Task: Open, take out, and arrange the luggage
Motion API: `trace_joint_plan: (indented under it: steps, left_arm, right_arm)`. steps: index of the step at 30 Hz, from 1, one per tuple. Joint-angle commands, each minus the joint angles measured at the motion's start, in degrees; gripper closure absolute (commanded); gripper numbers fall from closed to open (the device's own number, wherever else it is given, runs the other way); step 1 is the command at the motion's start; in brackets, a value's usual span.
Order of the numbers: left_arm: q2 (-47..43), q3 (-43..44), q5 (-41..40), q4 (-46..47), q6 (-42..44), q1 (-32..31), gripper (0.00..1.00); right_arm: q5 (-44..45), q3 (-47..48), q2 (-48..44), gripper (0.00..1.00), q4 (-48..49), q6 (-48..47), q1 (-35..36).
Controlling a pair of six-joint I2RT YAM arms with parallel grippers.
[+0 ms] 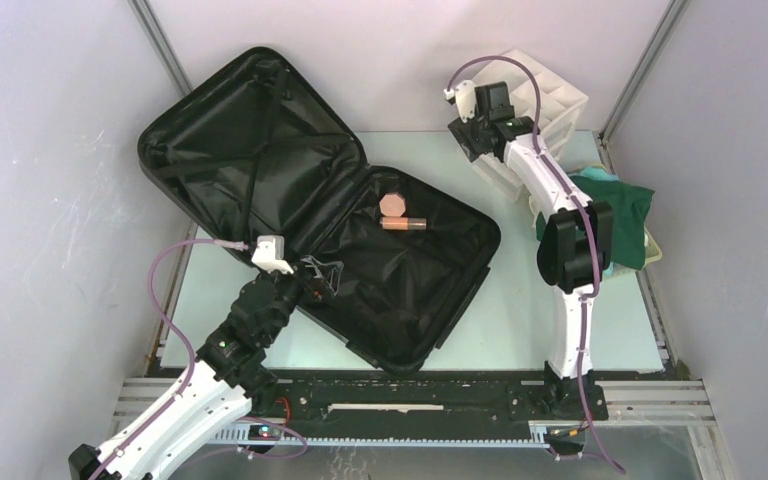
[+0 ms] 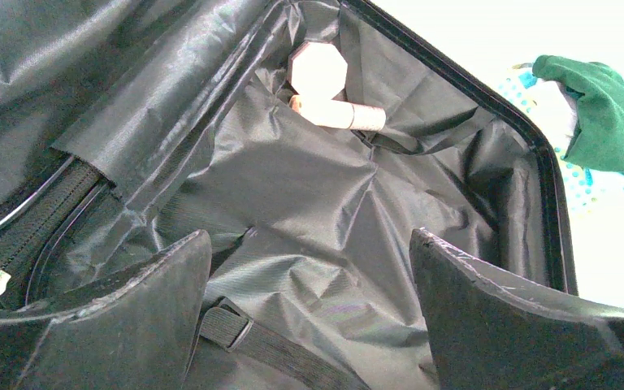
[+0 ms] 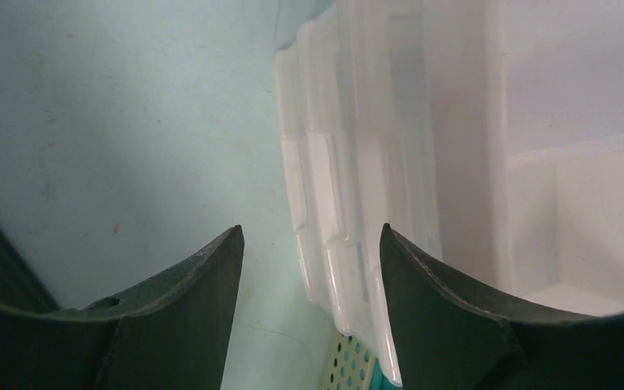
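Note:
The luggage [image 1: 260,150] lies wide open on the table, its black lining facing up and its lid toward the back left. In the lower half [image 2: 309,179] rest a peach octagonal piece [image 1: 393,203] [image 2: 318,71] and a peach tube [image 1: 405,224] [image 2: 349,115]. My left gripper [image 1: 322,275] [image 2: 310,236] hangs open over the near left of that half, above a black strap [image 2: 244,333], holding nothing. My right gripper [image 1: 475,150] [image 3: 311,231] is open at the white drawer organizer [image 1: 550,100] [image 3: 357,162], with nothing between its fingers.
A green cloth [image 1: 615,215] [image 2: 609,114] lies on a pale perforated basket [image 1: 652,250] [image 3: 349,361] right of the luggage, under the right arm. Grey walls close in at the left, back and right. The pale table [image 1: 520,320] shows between the luggage and the right arm's base.

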Motion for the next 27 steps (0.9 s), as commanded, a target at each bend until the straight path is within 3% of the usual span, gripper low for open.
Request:
trace_joint_plan:
  steps: [1, 9, 27]
  left_arm:
    - [0.18, -0.47, 0.44, 1.21, -0.67, 0.34, 0.04]
    - [-0.46, -0.65, 0.43, 1.17, -0.89, 0.35, 0.04]
    - [-0.73, -0.77, 0.56, 1.22, -1.36, 0.35, 0.04]
  right_arm:
    - [-9.50, 1.73, -8.06, 0.30, -2.16, 2.77, -0.80]
    - [-24.39, 4.24, -11.04, 0.32, -6.82, 5.21, -4.60]
    - [-25.64, 9.01, -7.14, 0.33, -9.50, 7.86, -10.90]
